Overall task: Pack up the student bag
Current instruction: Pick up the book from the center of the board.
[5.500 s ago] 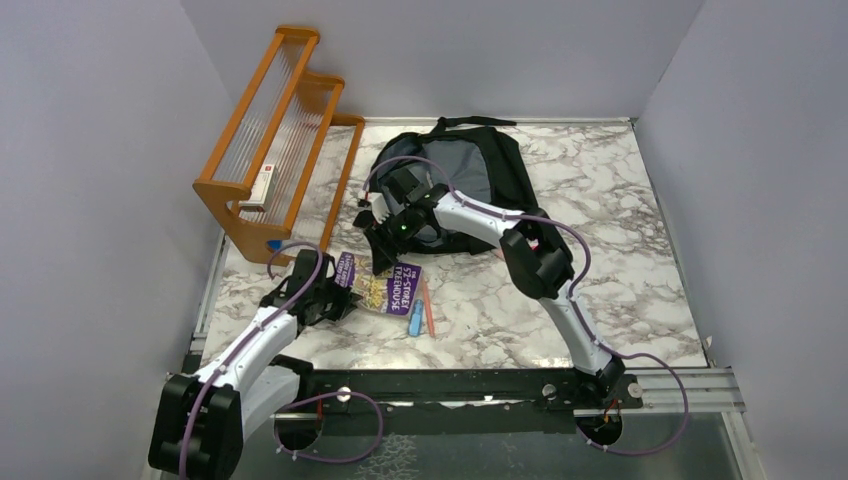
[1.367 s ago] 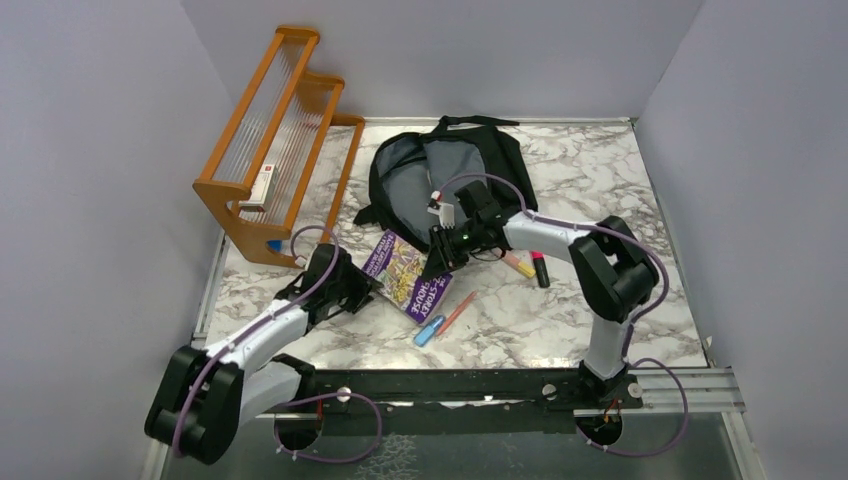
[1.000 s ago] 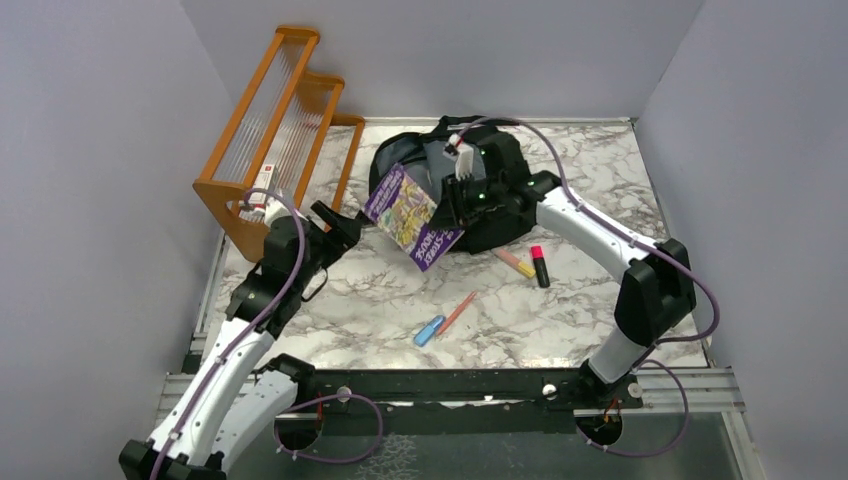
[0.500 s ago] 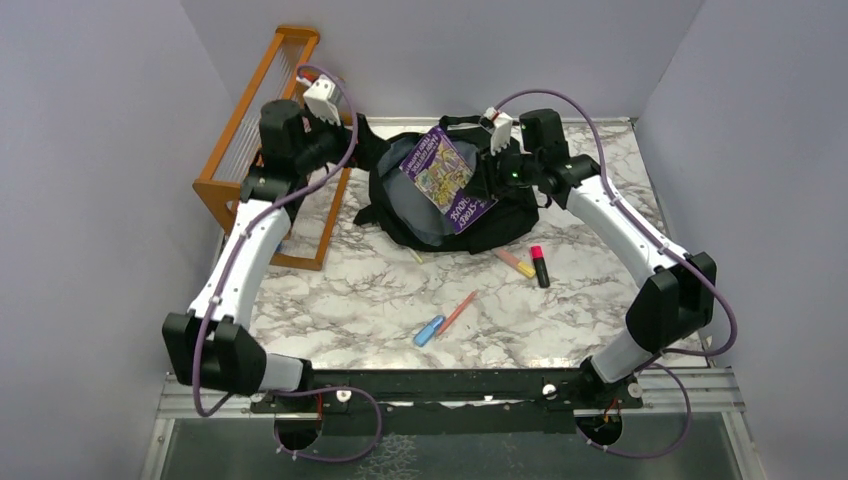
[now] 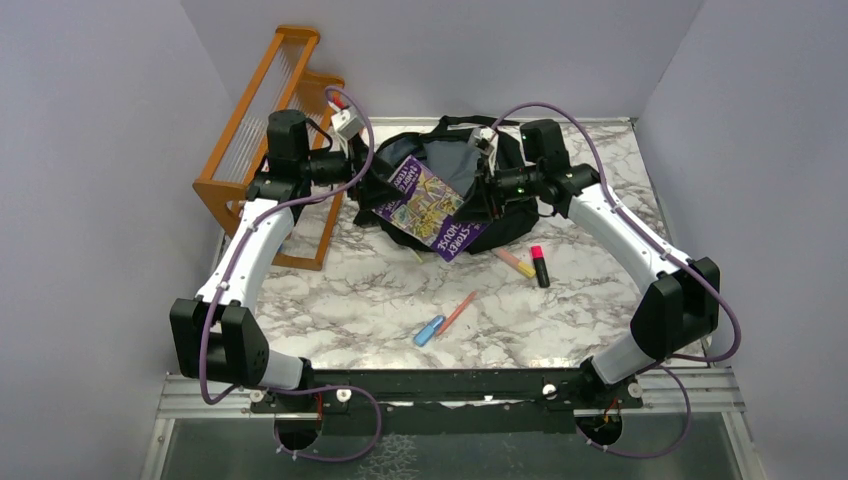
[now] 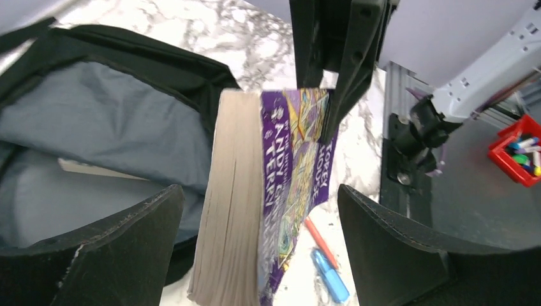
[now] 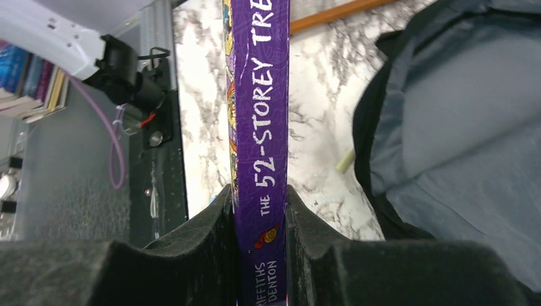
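The student bag, black with grey lining, lies unzipped at the back of the table. My right gripper is shut on the spine of a purple paperback, holding it tilted over the bag's front rim. In the right wrist view the spine is pinched between both pads of that gripper, with the bag's lining to the right. My left gripper hovers at the bag's left edge. It stands open, its fingers either side of the book's page edge without touching it.
An orange wooden rack stands at the back left, close behind my left arm. On the marble in front of the bag lie a pink highlighter, a yellow one, a blue one and an orange pen.
My right arm carried the book from the table up over the bag's front rim. My left arm swung up to the bag's left side and opened wide.
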### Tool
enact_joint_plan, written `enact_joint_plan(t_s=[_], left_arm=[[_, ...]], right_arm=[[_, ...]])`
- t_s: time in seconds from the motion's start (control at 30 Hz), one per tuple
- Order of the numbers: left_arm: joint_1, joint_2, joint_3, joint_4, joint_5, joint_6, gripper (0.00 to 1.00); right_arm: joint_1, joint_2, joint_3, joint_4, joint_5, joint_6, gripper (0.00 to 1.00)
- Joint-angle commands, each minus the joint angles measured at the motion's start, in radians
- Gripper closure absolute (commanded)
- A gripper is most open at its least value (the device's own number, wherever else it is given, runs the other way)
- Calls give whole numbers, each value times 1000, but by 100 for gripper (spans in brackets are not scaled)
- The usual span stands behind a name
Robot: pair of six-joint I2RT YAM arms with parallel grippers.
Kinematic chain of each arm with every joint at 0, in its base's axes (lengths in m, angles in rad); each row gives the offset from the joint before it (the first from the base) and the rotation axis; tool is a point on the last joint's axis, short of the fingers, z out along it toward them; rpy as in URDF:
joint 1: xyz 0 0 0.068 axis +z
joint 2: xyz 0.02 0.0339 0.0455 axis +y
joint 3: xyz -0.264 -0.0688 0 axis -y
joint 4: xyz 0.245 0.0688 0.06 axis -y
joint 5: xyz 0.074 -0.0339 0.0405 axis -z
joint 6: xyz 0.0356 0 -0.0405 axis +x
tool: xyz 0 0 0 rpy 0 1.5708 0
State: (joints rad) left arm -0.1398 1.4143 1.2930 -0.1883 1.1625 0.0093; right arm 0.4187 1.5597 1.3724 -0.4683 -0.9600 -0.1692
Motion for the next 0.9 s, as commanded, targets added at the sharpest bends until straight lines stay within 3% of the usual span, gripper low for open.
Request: enact_joint_plan(t_s=[0.0, 0.17, 0.6, 0.73, 0.87], left_arm=[[-15, -51, -63, 45, 131, -18, 11], [-33, -41, -72, 47, 175, -41, 21], [-123, 44, -65, 47, 234, -68, 53], [-135, 61, -57, 41, 240, -68, 69], [-135, 54, -64, 34, 237, -51, 92]], right_arm=[[-1, -28, 24, 18, -209, -72, 99], [0, -15, 76, -105, -276, -183, 99], [-1, 33, 182, -330, -133, -327, 99], [-1, 54, 210, -370, -118, -353, 99], [0, 50, 218, -369, -78, -343, 99]])
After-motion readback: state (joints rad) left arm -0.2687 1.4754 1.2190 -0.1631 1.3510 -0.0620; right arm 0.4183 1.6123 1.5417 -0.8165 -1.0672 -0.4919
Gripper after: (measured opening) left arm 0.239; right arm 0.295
